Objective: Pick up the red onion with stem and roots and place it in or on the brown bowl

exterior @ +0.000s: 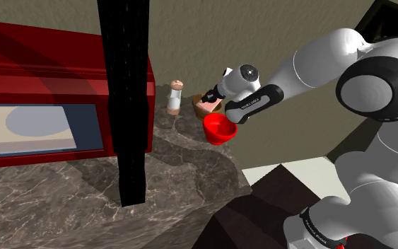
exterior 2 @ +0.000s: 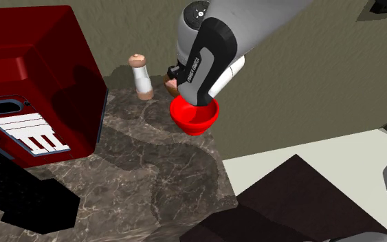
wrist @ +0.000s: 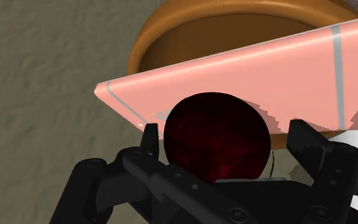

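The black gripper (wrist: pixel 224 135) clasps a round, dark-red onion (wrist: pixel 212 143) between its fingers, with a flat pink grey-striped slab (wrist: pixel 266 70) just ahead and a smooth round brown bowl (wrist: pixel 171 32) beyond.

A: Light level, shoulder view?
B: Soft and fairly dim. The white arm (exterior: pixel 317 60) is brightest on its upper curves and greys underneath. The post (exterior: pixel 123 99) is flat, uniform black.
A: Shadows?
B: A broad dark band runs across the marbled table (exterior: pixel 63 201); a slanted shade covers part of the red box (exterior: pixel 63 81).
A: Wrist view?
B: The onion (wrist: pixel 215 143) reads almost black-red. Beside it, a stair-stepped shadow edge falls on the pink slab (wrist: pixel 266 76).
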Controlling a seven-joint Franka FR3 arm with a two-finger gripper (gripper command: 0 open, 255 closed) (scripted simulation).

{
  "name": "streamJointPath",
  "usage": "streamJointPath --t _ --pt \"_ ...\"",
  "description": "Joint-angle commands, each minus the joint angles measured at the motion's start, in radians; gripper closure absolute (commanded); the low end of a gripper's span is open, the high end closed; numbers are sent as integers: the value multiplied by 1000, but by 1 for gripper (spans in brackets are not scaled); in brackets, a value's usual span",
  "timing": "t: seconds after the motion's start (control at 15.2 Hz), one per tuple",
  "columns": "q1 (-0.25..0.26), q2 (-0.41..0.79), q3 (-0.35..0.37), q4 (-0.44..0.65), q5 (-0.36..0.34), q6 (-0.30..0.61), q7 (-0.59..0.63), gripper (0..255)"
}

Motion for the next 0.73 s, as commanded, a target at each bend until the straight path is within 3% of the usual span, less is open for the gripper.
streamJointPath --t 0.0,0.2,0.66 --pt "80 31 -75 -27 -12 -17 7 0" --pt "360 104 -342 -95 -63 -65 42 0" --pt "360 104 -342 -95 -63 -65 42 0"
